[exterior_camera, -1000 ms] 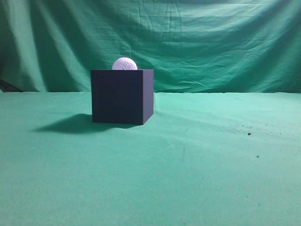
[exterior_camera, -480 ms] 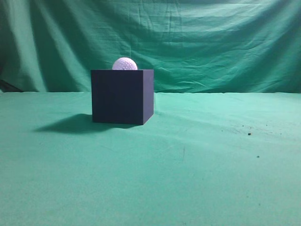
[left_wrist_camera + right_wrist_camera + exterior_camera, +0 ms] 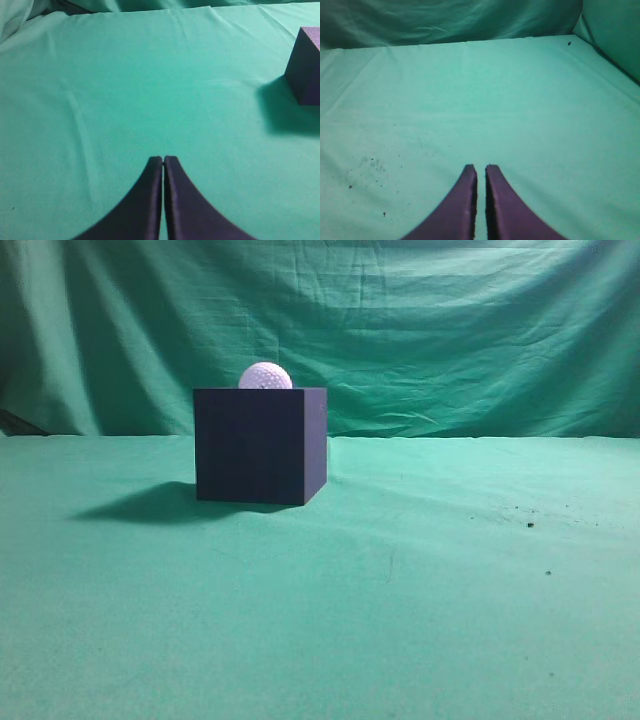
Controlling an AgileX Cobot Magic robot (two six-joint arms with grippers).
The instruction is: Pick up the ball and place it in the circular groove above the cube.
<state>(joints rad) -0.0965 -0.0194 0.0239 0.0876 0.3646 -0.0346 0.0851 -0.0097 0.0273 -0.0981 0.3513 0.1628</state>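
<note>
ball [image 3: 265, 376] underside hidden, cube [image 3: 306, 64] cropped at edge

You've got a green cloth [image 3: 420, 620] over the whole worktop, smooth w/ a few soft creases. Behind it a green backdrop [image 3: 450, 330] hangs in folds & wrinkles, meeting the worktop along a straight line. Light comes from the right: a shadow [image 3: 140, 505] falls to the left on the cloth. Dark specks [image 3: 530, 524] dot the cloth at right; right wrist view shows more specks at lower left.
</note>
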